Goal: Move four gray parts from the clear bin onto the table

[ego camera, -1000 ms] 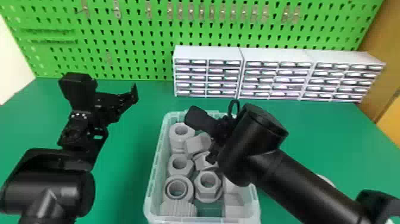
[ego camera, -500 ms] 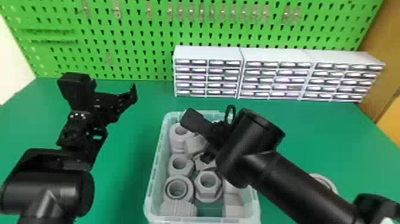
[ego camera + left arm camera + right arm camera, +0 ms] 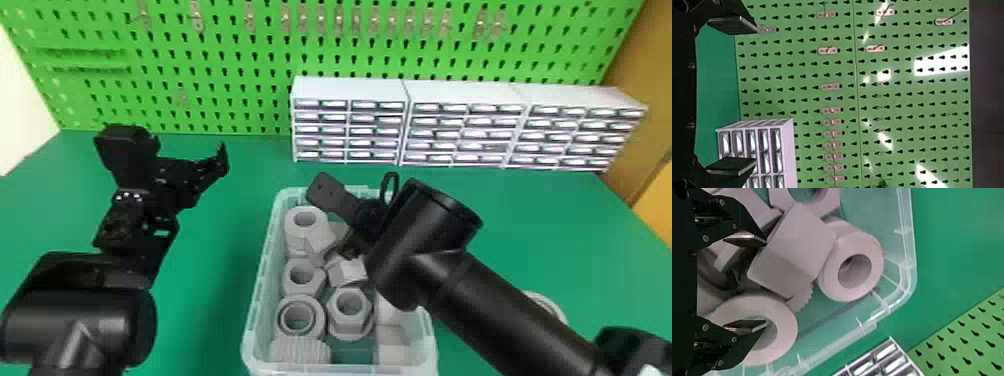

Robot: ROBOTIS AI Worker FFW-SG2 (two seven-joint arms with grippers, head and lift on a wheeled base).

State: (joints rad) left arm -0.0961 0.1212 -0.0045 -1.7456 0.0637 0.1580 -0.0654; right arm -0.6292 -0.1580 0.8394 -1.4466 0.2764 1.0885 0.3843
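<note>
Lighting bright, glare local

You have bright light across the green table [image 3: 565,215] in the head view, with a soft dark shadow beside the clear bin [image 3: 257,280]. Drawer cabinets [image 3: 347,120] there return white glints. Note pale sheen on the left arm [image 3: 75,320]; its darker areas lose detail. In your left wrist view, hard white reflections break up the pegboard [image 3: 907,94]. In your right wrist view, the bin's rim catches thin highlights, and gray parts [image 3: 801,239] show shaded sides and dim bores. The light's source cannot be determined.
</note>
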